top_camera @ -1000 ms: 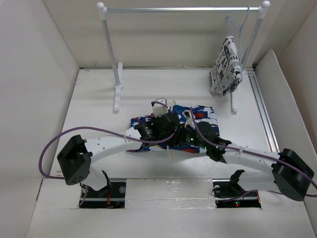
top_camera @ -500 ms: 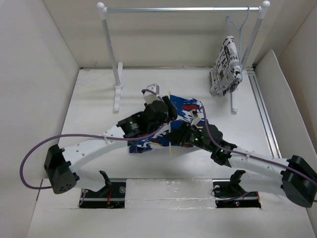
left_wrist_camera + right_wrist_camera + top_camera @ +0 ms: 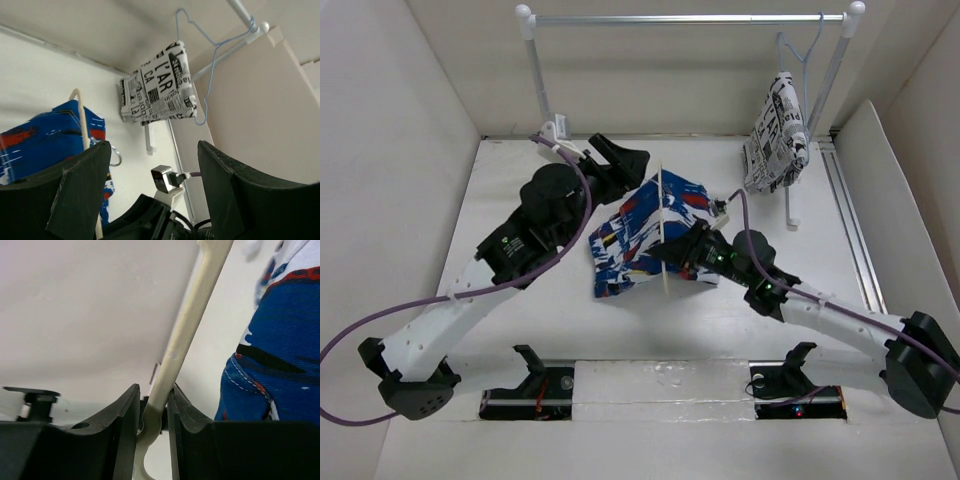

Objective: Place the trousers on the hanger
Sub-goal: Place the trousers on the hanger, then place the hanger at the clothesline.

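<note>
The blue-and-white printed trousers lie draped over the pale beige hanger, with cloth on both sides of its bar, mid-table. My right gripper is shut on the hanger's thin arm, which runs up between the jaws of that gripper; the trousers hang just right of it. My left gripper is raised at the back left of the trousers, open and holding nothing. In the left wrist view the left gripper looks past the hanger's curved end and the trousers.
A white clothes rack stands at the back. A black-and-white newsprint cloth hangs from a light blue wire hanger at its right end. A metal track runs along the right wall. White walls enclose the table.
My left gripper has opened, let go of the trousers and swung up and away to the back left. The right gripper has closed on the hanger, which now stands tilted with the trousers over it.
</note>
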You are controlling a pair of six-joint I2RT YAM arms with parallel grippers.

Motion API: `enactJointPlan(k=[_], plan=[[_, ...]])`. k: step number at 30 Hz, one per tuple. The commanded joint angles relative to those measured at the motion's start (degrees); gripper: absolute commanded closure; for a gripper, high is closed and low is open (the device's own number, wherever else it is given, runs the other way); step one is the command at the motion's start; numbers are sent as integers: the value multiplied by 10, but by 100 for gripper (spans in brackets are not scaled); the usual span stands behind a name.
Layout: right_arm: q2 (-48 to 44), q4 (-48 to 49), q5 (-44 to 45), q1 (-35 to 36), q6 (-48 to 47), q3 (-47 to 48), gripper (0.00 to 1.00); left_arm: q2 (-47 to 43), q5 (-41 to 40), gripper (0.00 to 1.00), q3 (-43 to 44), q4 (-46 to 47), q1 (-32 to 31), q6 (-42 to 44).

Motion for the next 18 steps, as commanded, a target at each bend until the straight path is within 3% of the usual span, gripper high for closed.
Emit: enactJointPlan(k=[1, 6, 14, 18], plan=[[-13, 150, -32, -25, -14, 96, 100, -23, -14, 34, 50, -22, 8, 37], [10, 197, -57, -64, 17, 171, 100, -23, -65, 33, 55, -48, 8, 66], [45, 159, -84, -151, 29, 303, 100, -13, -87, 31, -31, -3, 16, 97], [70, 135, -61, -204, 24, 361, 100, -29, 12, 31, -82, 10, 76, 66]])
